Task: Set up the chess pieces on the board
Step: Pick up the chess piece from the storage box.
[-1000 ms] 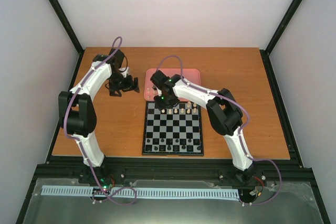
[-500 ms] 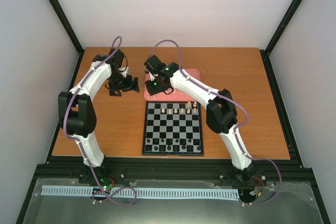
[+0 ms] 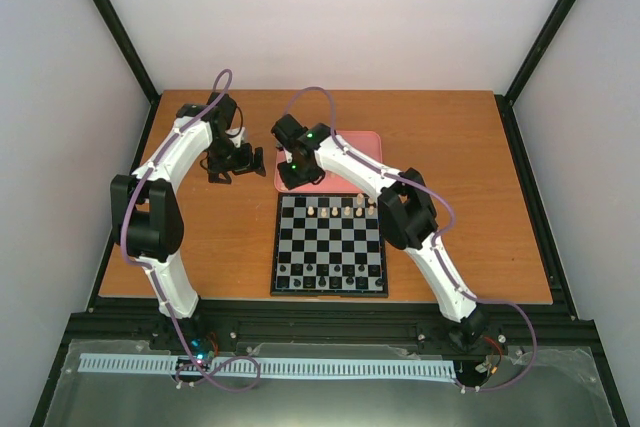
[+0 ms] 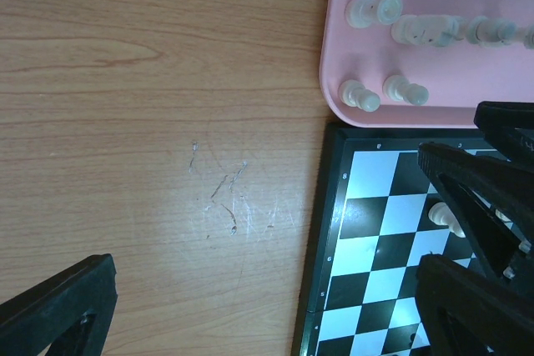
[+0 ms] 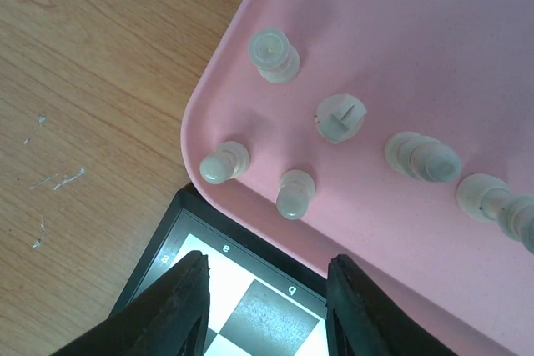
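Observation:
The board (image 3: 330, 247) lies at the table's middle, with several cream chess pieces (image 3: 340, 210) on its far rows. More cream pieces (image 5: 294, 192) stand and lie on the pink tray (image 5: 400, 39) just beyond the board's far left corner (image 5: 225, 248). My right gripper (image 5: 267, 306) is open and empty over that corner, at the tray's near edge; in the top view it (image 3: 297, 175) sits at the tray's left end. My left gripper (image 3: 235, 162) is open and empty over bare wood left of the tray, as the left wrist view (image 4: 267, 277) shows.
Black pieces (image 3: 330, 275) stand on the board's near rows. The pink tray (image 3: 355, 142) touches the board's far edge. The right arm's fingers (image 4: 476, 198) reach over the board corner in the left wrist view. Bare wood lies to the left and right of the board.
My right gripper has moved from over the board's far rows, away and left, to the tray's near left corner. The left arm has not moved.

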